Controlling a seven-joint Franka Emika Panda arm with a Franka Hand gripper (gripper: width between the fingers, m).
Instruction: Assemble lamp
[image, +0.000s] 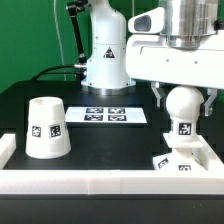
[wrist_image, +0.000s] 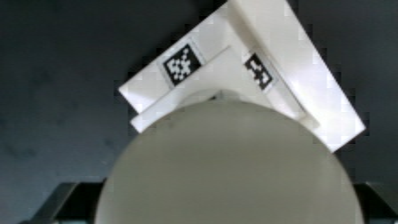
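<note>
The round white bulb (image: 183, 104) stands upright on its tagged stem (image: 184, 128), over the small square base (image: 176, 161) at the exterior view's right. My gripper (image: 183, 98) comes down from above, one finger on each side of the bulb. In the wrist view the bulb (wrist_image: 222, 150) fills the span between the dark pads (wrist_image: 86, 205), which lie against its sides, so the gripper (wrist_image: 222, 208) is shut on it. Beyond the bulb shows the tagged base (wrist_image: 249, 70). The cone-shaped shade (image: 47, 128) stands alone at the exterior view's left, wide end down.
The marker board (image: 108, 115) lies flat in the middle of the black table. A low white wall (image: 100, 182) runs along the front edge and turns up at the right corner (image: 214, 156) beside the base. The robot's pedestal (image: 105, 60) stands behind.
</note>
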